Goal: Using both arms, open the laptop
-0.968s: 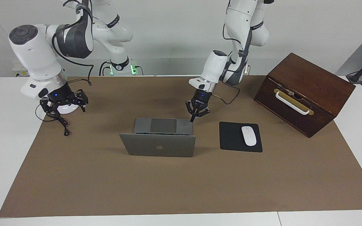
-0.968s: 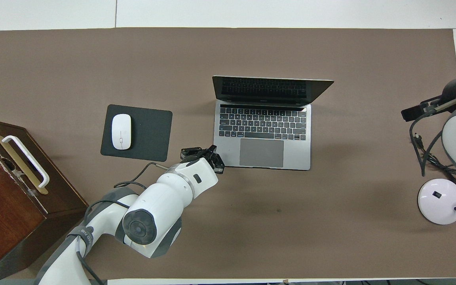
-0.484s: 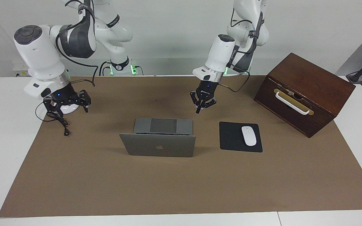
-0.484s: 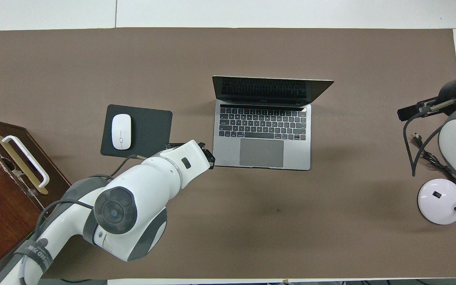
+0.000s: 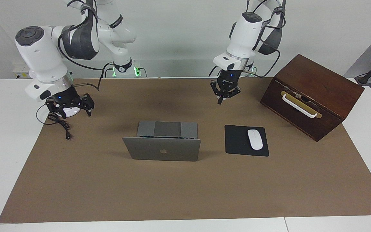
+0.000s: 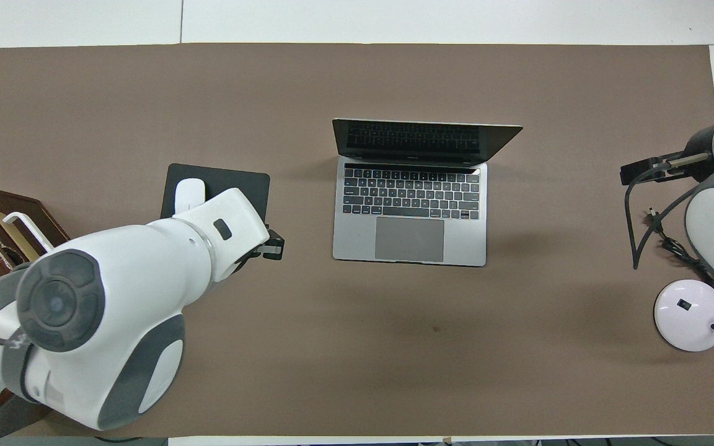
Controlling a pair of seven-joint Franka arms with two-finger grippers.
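The silver-grey laptop (image 5: 163, 149) stands open in the middle of the brown mat, its lid with the apple logo upright. Its keyboard and trackpad show in the overhead view (image 6: 409, 217). My left gripper (image 5: 223, 95) hangs in the air over the mat, apart from the laptop and toward the left arm's end; the overhead view shows it (image 6: 272, 246) beside the mouse pad. My right gripper (image 5: 69, 110) is open and empty, high over the mat's edge at the right arm's end. It also shows at the edge of the overhead view (image 6: 637, 173).
A black mouse pad (image 5: 237, 141) with a white mouse (image 5: 255, 139) lies beside the laptop toward the left arm's end. A brown wooden box (image 5: 311, 96) with a white handle stands at that end. A white round base (image 6: 688, 314) with a black cable (image 5: 63, 126) lies under the right arm.
My left gripper has risen from the laptop's near corner and drawn back toward the left arm's base. The right gripper has shifted only slightly. The laptop has not moved.
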